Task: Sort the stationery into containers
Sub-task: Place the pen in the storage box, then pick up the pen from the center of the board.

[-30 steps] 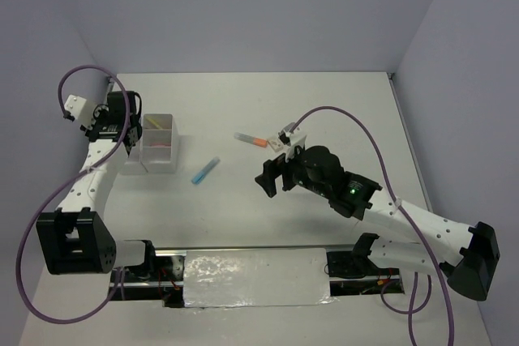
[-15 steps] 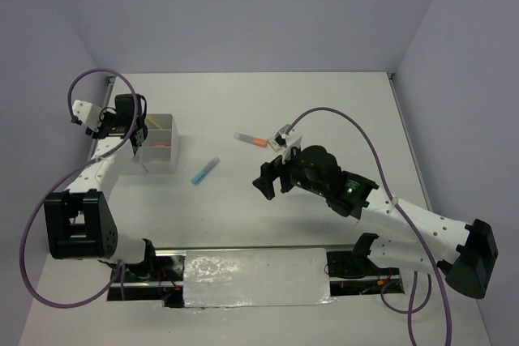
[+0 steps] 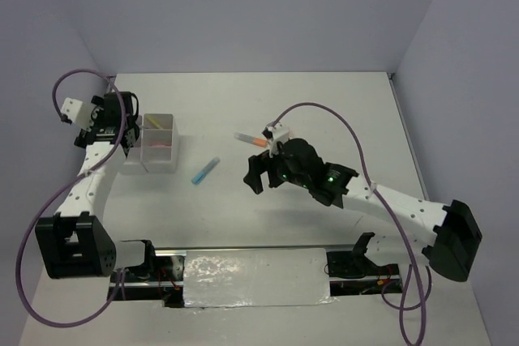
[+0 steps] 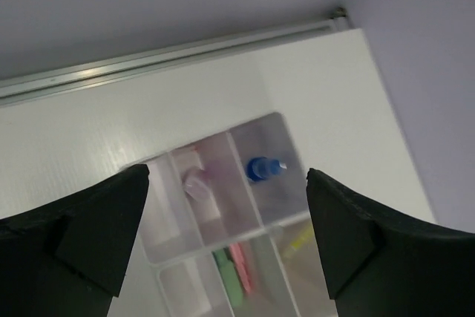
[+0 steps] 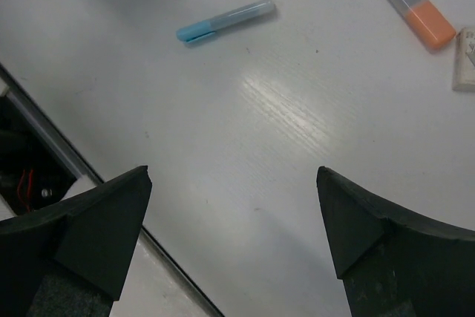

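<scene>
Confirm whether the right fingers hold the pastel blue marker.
No, the pastel blue marker lies free on the white table, well ahead of the open right fingers.

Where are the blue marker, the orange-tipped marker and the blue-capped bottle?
blue marker (image 5: 226,20), right wrist view, middle of its barrel.
orange-tipped marker (image 5: 408,1), right wrist view, mid-body.
blue-capped bottle (image 4: 260,168), left wrist view, its blue part.

white table (image 3: 324,103), plain lavender walls (image 3: 243,6)

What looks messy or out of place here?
Three things lie loose on the table, outside the organizer: a blue marker, an orange-tipped marker and a small pale eraser beside it. Nothing looks spilled or broken.
</scene>
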Controlling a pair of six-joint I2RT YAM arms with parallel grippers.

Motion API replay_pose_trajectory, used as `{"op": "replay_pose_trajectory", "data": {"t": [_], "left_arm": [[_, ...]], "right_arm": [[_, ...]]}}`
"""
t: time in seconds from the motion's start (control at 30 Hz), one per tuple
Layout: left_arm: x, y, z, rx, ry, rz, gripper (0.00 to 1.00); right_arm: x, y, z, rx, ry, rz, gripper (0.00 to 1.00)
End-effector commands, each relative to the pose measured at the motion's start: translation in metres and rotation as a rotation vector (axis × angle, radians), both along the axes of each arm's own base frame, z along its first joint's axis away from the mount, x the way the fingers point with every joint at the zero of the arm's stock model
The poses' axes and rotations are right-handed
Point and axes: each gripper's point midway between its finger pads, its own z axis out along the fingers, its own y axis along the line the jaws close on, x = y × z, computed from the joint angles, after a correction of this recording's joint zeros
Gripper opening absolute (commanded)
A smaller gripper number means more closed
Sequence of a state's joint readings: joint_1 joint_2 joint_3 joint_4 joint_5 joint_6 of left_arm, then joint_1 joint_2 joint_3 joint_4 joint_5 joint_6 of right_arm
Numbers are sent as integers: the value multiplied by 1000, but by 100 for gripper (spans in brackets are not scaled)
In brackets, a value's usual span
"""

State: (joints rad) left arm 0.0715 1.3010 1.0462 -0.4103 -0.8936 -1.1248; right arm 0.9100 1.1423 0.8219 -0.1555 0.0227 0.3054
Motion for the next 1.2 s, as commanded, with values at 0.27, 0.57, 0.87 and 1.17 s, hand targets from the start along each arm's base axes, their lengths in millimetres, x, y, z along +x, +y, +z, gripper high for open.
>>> {"op": "replay_pose_trajectory", "data": {"t": [0.27,0.57,0.87,1.17], "left_arm": [[-21,-113,80,65,93,-942,99],[-87,-92,75,212,-26,-814,99],[-92,-86,73,227,0,-788,99],[-97,-85,79,245,-22,-778,99]], "right_arm": [[78,70,-47,-50,307,-616,100],[104,125,-93,-58,393,-814,99],[125,146,-133,-123,391,-855,86],[124,143,-181,-261,448,-823,40]]}}
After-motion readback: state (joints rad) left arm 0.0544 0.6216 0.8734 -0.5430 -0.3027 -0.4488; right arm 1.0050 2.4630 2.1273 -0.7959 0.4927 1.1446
